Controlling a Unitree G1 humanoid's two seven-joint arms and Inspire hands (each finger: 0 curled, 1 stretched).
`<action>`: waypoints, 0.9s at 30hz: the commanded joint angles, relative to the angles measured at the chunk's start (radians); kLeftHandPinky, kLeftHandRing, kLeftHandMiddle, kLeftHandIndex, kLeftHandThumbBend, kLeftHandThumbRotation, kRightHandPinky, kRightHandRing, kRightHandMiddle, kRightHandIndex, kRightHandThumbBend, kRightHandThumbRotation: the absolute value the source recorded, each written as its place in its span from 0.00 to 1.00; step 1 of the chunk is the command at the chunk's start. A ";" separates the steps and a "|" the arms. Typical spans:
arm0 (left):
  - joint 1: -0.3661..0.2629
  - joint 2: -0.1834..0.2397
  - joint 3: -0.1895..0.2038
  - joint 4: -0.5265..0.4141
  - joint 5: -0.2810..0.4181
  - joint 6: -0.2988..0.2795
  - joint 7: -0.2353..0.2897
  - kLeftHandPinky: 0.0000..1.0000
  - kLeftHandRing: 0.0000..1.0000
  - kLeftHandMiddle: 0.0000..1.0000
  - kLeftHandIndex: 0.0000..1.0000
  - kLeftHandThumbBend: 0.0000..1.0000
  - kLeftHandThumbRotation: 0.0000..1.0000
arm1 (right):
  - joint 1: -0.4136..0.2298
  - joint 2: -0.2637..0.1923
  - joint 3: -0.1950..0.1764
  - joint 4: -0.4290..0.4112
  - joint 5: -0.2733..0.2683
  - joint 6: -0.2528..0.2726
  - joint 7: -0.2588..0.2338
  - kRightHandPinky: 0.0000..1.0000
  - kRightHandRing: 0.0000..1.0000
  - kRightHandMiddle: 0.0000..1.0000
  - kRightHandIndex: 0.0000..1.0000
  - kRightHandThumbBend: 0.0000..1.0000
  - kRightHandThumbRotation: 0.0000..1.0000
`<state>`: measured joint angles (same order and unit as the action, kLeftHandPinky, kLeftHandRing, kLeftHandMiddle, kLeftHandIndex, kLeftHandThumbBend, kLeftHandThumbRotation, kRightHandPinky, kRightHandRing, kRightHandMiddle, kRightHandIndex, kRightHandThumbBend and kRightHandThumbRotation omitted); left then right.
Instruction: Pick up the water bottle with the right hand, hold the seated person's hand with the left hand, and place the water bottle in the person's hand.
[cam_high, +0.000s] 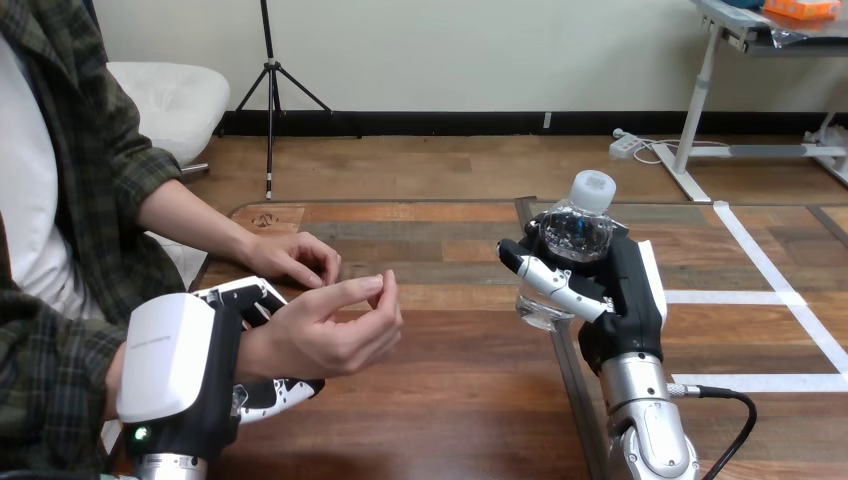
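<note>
No word or number can be read. Faint grey print (152, 342) on the left hand (172, 385) and a dark stamp (265, 218) on the table (450, 400) are illegible.

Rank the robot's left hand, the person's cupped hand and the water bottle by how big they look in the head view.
1. The left hand, though it sits nearest the camera.
2. The person's cupped hand.
3. The water bottle, partly covered by the right hand; a close call with the cupped hand.

Hidden parts: water bottle (581, 226), lower body is sitting behind the right robot hand (612, 292); person's wrist (258, 348), underside is disappearing inside the left robot hand (178, 362), whose fingers (286, 390) are tucking partly beneath.
</note>
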<state>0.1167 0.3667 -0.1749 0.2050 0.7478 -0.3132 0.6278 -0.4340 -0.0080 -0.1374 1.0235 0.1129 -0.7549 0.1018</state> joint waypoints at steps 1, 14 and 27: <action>-0.059 -0.045 -0.047 -0.079 0.005 -0.046 -0.009 0.24 0.28 0.33 0.38 0.88 0.00 | -0.089 -0.021 -0.008 -0.069 -0.002 -0.020 -0.002 0.41 0.41 0.41 0.39 0.68 0.00; -0.061 -0.055 -0.057 -0.097 0.011 -0.056 -0.023 0.24 0.28 0.33 0.37 0.87 0.00 | -0.093 -0.019 -0.006 -0.069 -0.010 -0.024 -0.009 0.39 0.41 0.41 0.39 0.67 0.00; -0.080 -0.072 -0.085 -0.097 0.032 -0.084 -0.018 0.22 0.27 0.32 0.37 0.89 0.00 | -0.105 0.000 -0.010 -0.091 0.024 -0.013 0.020 0.39 0.41 0.42 0.39 0.69 0.00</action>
<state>0.1152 0.3494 -0.1845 0.1884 0.7696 -0.3202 0.6076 -0.4341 -0.0066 -0.1372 1.0233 0.1168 -0.7549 0.1056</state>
